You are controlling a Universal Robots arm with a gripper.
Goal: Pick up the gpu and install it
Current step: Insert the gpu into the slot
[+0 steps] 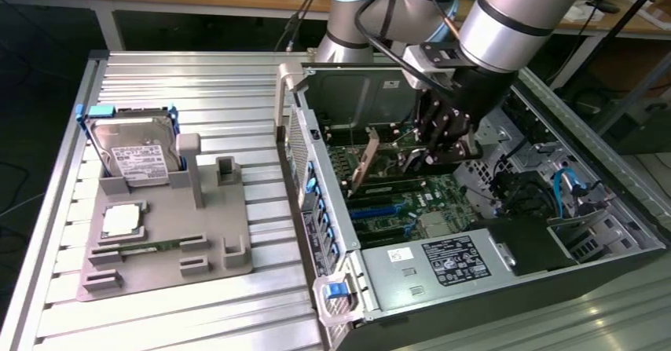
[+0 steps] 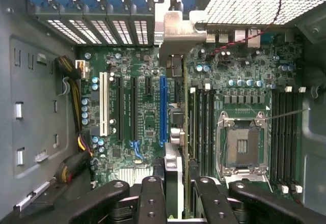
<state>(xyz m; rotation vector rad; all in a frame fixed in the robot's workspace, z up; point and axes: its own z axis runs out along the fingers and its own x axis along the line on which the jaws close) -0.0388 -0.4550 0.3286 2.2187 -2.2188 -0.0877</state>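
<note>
Brownish-green gpu (image 2: 174,163), clamped edge-on in my gripper (image 2: 178,186), hangs inside the case (image 1: 351,92).
Its long axis runs straight out from the fingers, silver bracket (image 2: 175,30) at the far end. The blue slot (image 2: 163,107) lies parallel, just beside it.

The gpu (image 2: 172,173) has a dull metal bracket (image 2: 174,33); the table (image 1: 157,319) is shiny ribbed metal.
</note>
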